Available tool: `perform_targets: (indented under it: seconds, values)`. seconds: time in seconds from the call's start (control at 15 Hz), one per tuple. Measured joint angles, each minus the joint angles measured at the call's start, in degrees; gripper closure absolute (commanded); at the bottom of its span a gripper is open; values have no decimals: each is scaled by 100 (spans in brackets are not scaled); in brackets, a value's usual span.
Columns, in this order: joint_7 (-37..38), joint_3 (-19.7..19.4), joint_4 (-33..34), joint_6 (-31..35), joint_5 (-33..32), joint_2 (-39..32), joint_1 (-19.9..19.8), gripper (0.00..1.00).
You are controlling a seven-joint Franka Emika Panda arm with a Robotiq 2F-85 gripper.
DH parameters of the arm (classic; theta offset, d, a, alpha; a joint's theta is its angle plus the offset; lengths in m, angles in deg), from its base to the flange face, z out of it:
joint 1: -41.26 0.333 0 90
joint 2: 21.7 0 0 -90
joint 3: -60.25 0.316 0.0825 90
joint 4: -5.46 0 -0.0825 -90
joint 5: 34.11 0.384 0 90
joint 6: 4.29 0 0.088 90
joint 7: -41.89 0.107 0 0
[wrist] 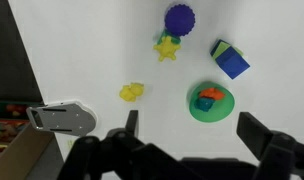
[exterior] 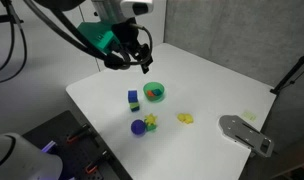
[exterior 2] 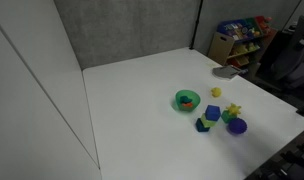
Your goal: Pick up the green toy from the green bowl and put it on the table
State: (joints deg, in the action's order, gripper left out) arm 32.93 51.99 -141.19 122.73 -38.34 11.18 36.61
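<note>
The green bowl (wrist: 223, 110) sits on the white table (wrist: 82, 50). It also shows in both exterior views (exterior: 154, 93) (exterior 2: 187, 100). Inside it lie an orange-red piece (wrist: 213, 94) and, beside it, the small dark green toy (wrist: 205, 104). My gripper (wrist: 195, 130) is open and empty, hovering well above the table with the bowl between and just beyond its fingers. In an exterior view the gripper (exterior: 142, 63) hangs above and behind the bowl.
A blue block on a green block (wrist: 230, 60), a purple spiky ball (wrist: 179, 18), a yellow star (wrist: 168, 47) and a yellow toy (wrist: 131, 92) lie near the bowl. A grey flat object (wrist: 62, 118) lies near the table edge (exterior: 247, 133).
</note>
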Motion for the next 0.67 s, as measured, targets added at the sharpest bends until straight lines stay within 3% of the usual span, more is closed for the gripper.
perform_targets:
  seconds: [0.67]
  values:
    - [30, 87, 42, 110, 34, -241, 85, 0]
